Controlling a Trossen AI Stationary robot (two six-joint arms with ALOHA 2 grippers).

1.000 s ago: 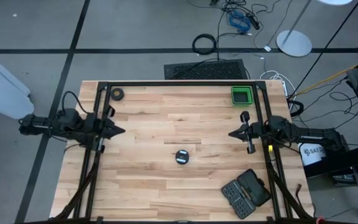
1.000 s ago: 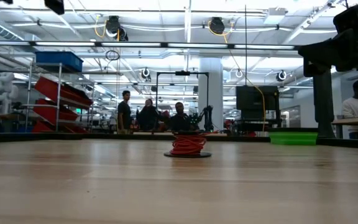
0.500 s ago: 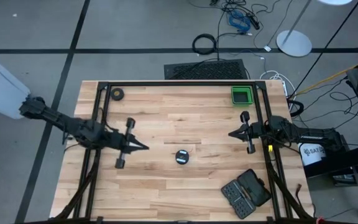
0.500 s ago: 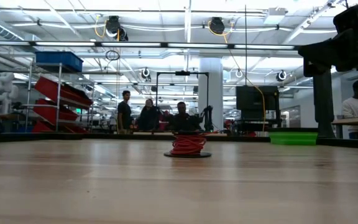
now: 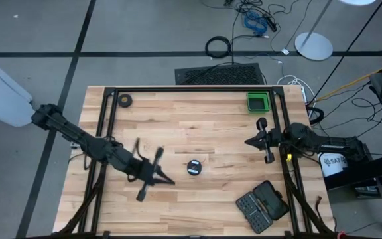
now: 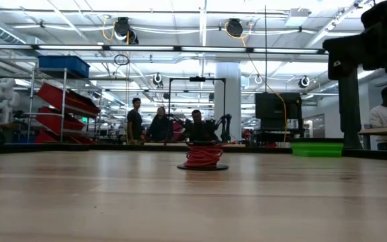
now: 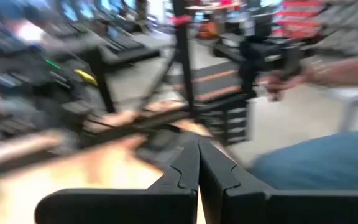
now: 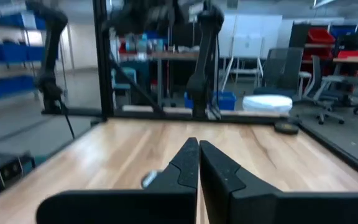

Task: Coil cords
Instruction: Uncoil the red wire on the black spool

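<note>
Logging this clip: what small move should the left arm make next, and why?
Probably open the left gripper and ease it toward the cords. Its fingers are shut and empty, tip just short of the untouched bundle mid-table, while the right gripper waits shut near the table's right side.

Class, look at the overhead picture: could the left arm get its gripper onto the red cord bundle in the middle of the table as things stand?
Probably yes. The left gripper, shut, sits just beside the cord bundle with only bare table between them; it would need to open first.
</note>
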